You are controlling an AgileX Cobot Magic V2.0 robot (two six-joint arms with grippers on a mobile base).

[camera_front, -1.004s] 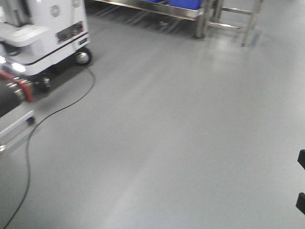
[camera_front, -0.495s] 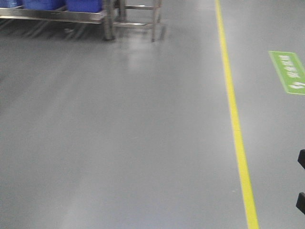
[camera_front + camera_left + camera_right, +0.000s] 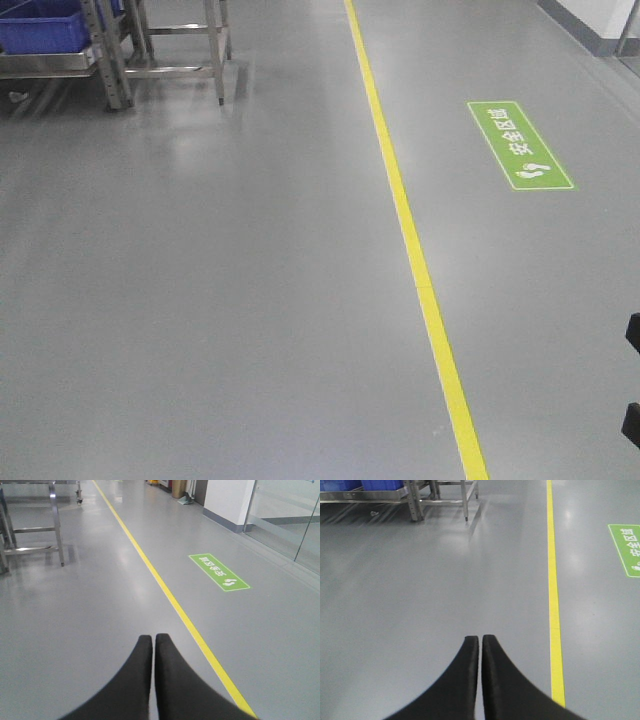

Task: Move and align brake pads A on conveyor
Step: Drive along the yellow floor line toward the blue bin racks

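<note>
Your left gripper has its two black curved fingers pressed together with nothing between them. Your right gripper is closed on nothing in the same way. Neither the dark grey brake pads nor the charcoal conveyor belt shows in any view, so you cannot tell where they lie or which way their long axes point.

Both grippers point out over a smooth grey painted floor. A yellow painted floor line runs away ahead, to the right of each gripper's fingers. Further right, past the line, lies a green rectangular floor sign with white footprints. Ahead and to the left stands a bare steel frame stand.

Only the front and right wrist views show the blue plastic bins on a steel rack left of that stand. Only the left wrist view shows a glass partition far off to the right.
</note>
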